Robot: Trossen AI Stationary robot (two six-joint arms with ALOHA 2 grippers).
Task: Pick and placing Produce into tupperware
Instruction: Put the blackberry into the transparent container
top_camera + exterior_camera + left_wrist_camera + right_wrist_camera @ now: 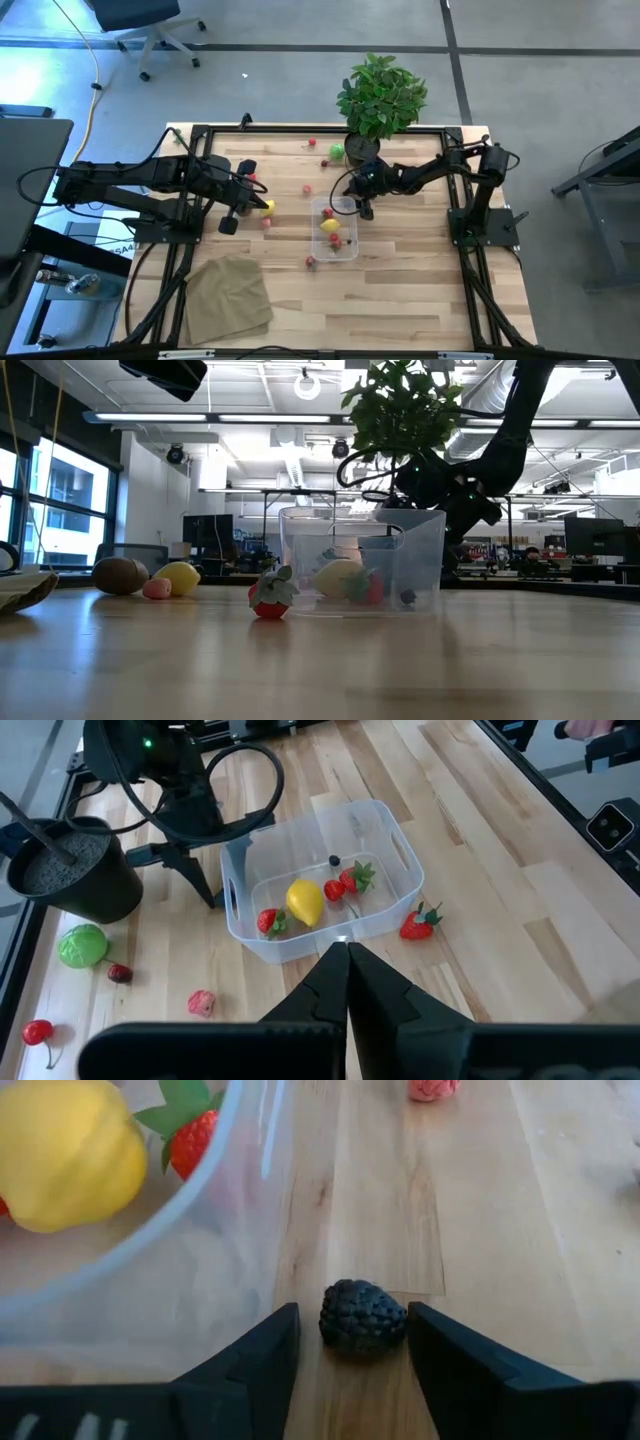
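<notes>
The clear tupperware (322, 245) stands mid-table and holds a yellow lemon (305, 902) and red strawberries (347, 880). Just outside its wall, a small dark blackberry (362, 1317) lies on the wood. My right gripper (352, 1342) is low over the table and open, with one finger on each side of the berry. Loose produce lies about: a strawberry (420, 923) beside the container, a pink piece (201, 1003), a green piece (82, 945) and cherries (120, 973). My left gripper (347, 982) is shut and empty, raised left of the container. My right gripper comes slanting down with its fingers astride the blackberry, which rests on the table. A gap shows at one finger (270, 1350). The other finger (440, 1350) stands right by the berry's side (400, 1320), and I cannot tell whether it touches.
A potted plant (382, 95) stands at the far edge just behind my right arm. A tan cloth (228, 295) lies at the near left. A lemon (180, 577), a kiwi (120, 575) and a pink piece (157, 588) lie near my left gripper.
</notes>
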